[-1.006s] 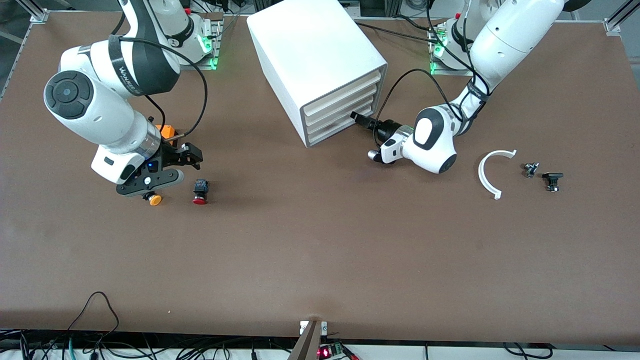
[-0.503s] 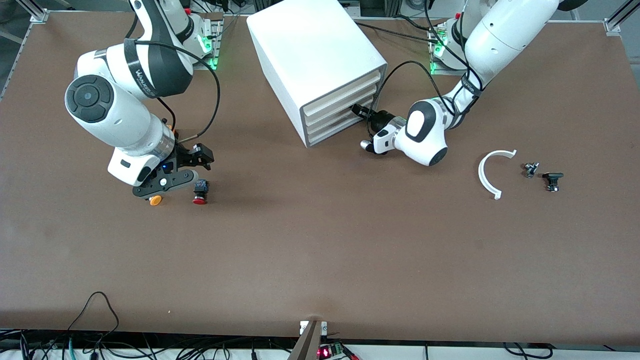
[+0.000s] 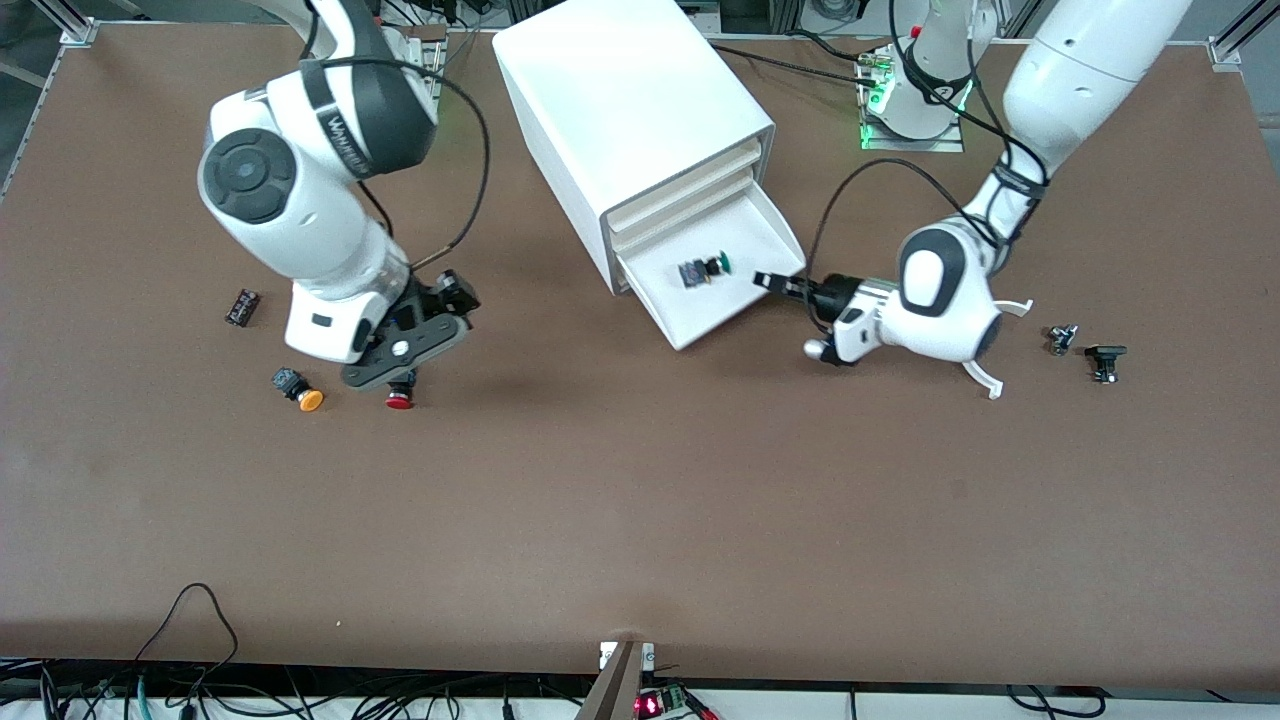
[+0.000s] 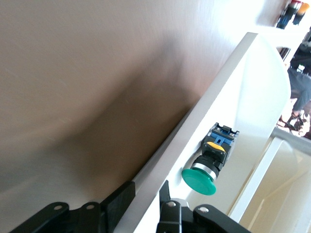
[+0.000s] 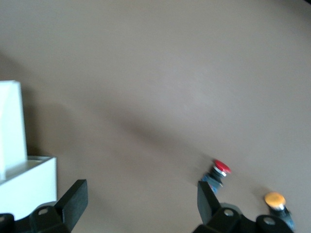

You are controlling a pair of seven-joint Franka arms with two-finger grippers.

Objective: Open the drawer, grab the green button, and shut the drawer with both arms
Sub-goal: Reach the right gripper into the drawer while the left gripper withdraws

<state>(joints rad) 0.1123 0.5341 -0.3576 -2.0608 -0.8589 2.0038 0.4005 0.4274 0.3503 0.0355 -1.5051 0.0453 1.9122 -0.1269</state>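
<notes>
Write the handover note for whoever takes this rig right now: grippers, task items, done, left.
Left gripper: fingers closed on the front panel of the drawer, which is pulled out of the cabinet.
Right gripper: open and holding nothing, above the table by the red button and orange button.
Green button: lying on its side in the drawer.
Done: drawer opened.
Left: right arm takes the green button, then close the drawer.
</notes>
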